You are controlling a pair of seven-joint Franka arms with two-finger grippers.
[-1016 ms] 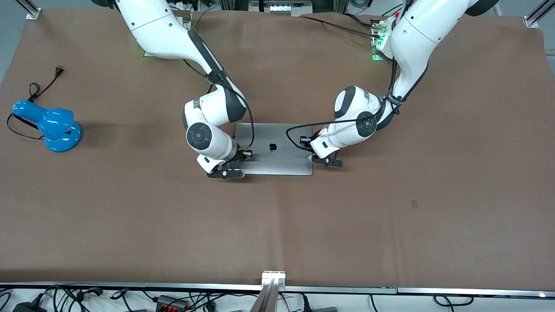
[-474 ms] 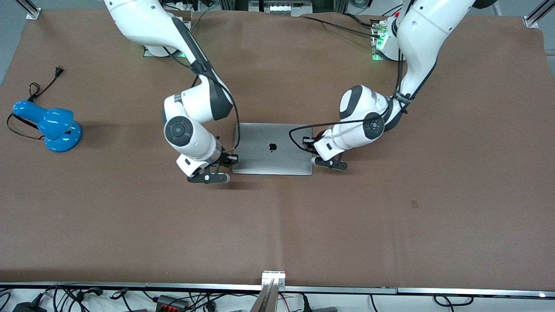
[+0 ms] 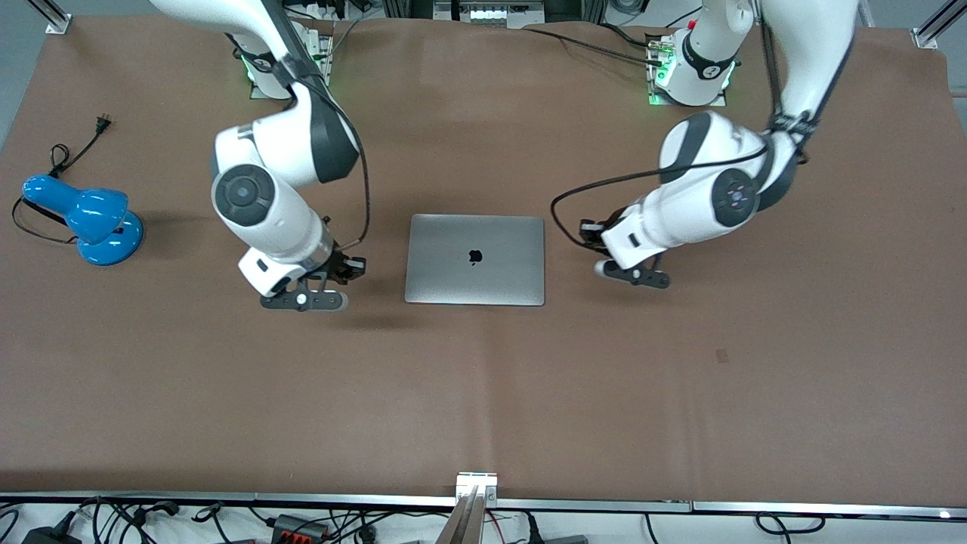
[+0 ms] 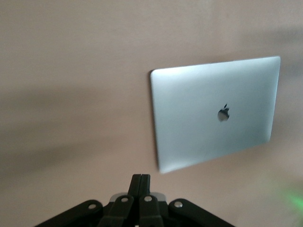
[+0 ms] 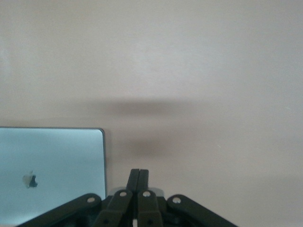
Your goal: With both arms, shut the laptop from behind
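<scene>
Bare brown table [image 3: 483, 393] all round the shut, flat laptop [image 3: 475, 259]; blue lamp [image 3: 84, 216] well apart at the right arm's end

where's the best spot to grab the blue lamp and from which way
Probably the narrow neck of the lamp between the shade and the round base, coming straight down from above. The lamp leans low over its base, so the neck is the slimmest part two fingers could span.

matt metal laptop [image 3: 474, 259] lid
</scene>
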